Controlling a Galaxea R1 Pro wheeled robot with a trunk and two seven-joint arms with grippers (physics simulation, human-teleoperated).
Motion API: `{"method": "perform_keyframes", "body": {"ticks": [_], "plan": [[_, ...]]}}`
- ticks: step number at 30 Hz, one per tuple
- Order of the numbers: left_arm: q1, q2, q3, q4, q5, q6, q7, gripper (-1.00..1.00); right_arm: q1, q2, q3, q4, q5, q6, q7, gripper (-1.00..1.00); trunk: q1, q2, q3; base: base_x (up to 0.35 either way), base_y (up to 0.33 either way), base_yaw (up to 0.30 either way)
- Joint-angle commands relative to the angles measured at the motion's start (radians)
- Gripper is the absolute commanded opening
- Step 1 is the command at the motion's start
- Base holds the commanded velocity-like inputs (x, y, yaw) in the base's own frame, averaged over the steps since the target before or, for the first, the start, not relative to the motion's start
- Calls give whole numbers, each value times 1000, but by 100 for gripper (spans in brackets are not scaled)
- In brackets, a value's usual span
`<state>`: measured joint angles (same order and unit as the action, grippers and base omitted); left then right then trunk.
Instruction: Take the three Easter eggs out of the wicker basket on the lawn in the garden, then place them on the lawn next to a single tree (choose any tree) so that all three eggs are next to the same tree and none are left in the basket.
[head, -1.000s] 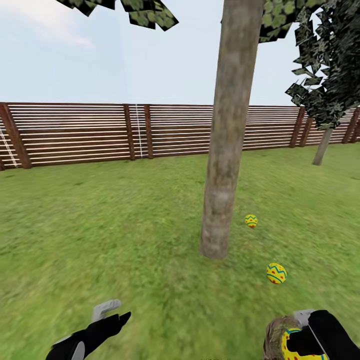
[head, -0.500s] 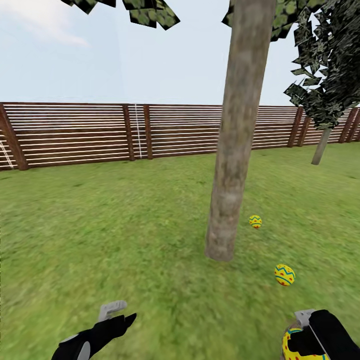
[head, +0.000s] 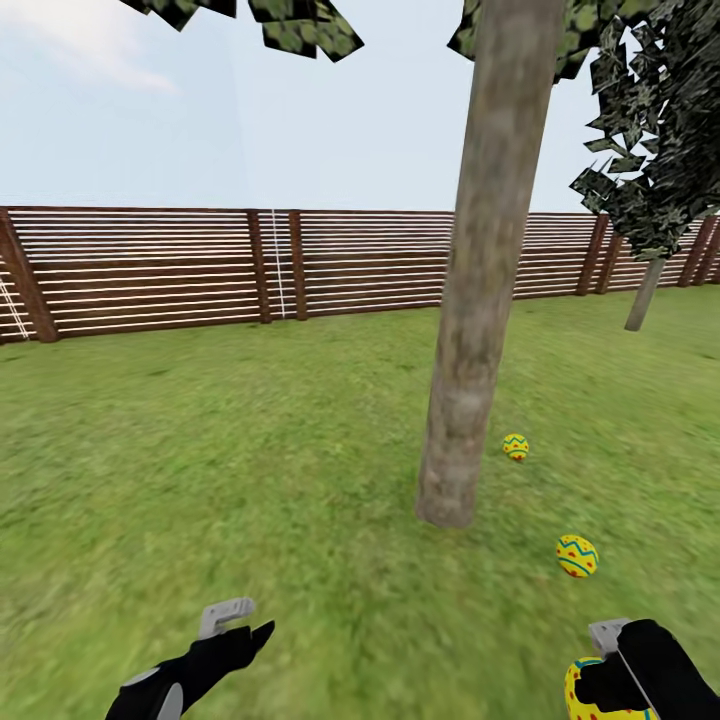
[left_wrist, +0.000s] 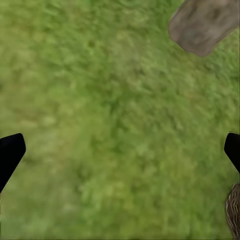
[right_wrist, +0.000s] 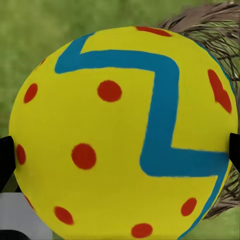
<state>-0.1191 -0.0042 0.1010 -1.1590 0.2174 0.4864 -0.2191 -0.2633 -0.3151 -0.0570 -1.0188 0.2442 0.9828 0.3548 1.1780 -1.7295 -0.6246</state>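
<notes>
My right gripper (head: 605, 688) is shut on one Easter egg (head: 585, 695), yellow with a blue zigzag and red dots; the egg (right_wrist: 120, 135) sits between its fingertips (right_wrist: 5, 156). Two more eggs lie on the lawn (head: 250, 480) right of the tree (head: 470, 320): one (head: 516, 447) near the trunk's base, one (head: 577, 556) nearer me. My left gripper (head: 235, 632) hangs open over bare grass (left_wrist: 120, 150), left of the trunk (left_wrist: 202, 25). A bit of the wicker basket (right_wrist: 220, 30) shows behind the held egg and at the left wrist view's edge (left_wrist: 234, 210).
A brown slatted fence (head: 250, 265) closes the garden at the back. A second, thinner tree (head: 645, 290) stands at the far right by the fence. Open grass stretches to the left of the trunk.
The trunk and the lawn eggs have shifted right in the head picture, so the camera moved. The basket's rim has slipped out of the head view. My right gripper keeps its hold on the egg.
</notes>
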Motion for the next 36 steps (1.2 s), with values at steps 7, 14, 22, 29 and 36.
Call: {"method": "perform_keyframes", "body": {"ticks": [7, 14, 22, 29, 36], "plan": [[-1, 1, -18, 0, 8, 8, 0, 100, -1, 0, -1, -1, 10, 2, 10, -100, 0, -1, -1, 107, 301, 0], [-1, 0, -17, 26, 8, 6, 0, 100, -1, -1, -16, -2, 9, 2, 10, -100, 0, -1, -1, 3, 342, 0], [-1, 1, -17, 27, 8, 3, -2, 100, -1, -2, -38, -3, 9, 2, 10, -100, 0, -1, -1, 0, 344, 0], [-1, 1, -12, 27, 13, 3, -3, 100, -1, 1, -37, -3, 10, 1, 11, -100, 0, -1, 1, 0, 345, -184], [-1, 1, -9, 48, 15, 1, -2, 100, -1, 0, -38, -4, 9, 1, 11, -100, 0, -1, 1, 0, 345, -296]]}}
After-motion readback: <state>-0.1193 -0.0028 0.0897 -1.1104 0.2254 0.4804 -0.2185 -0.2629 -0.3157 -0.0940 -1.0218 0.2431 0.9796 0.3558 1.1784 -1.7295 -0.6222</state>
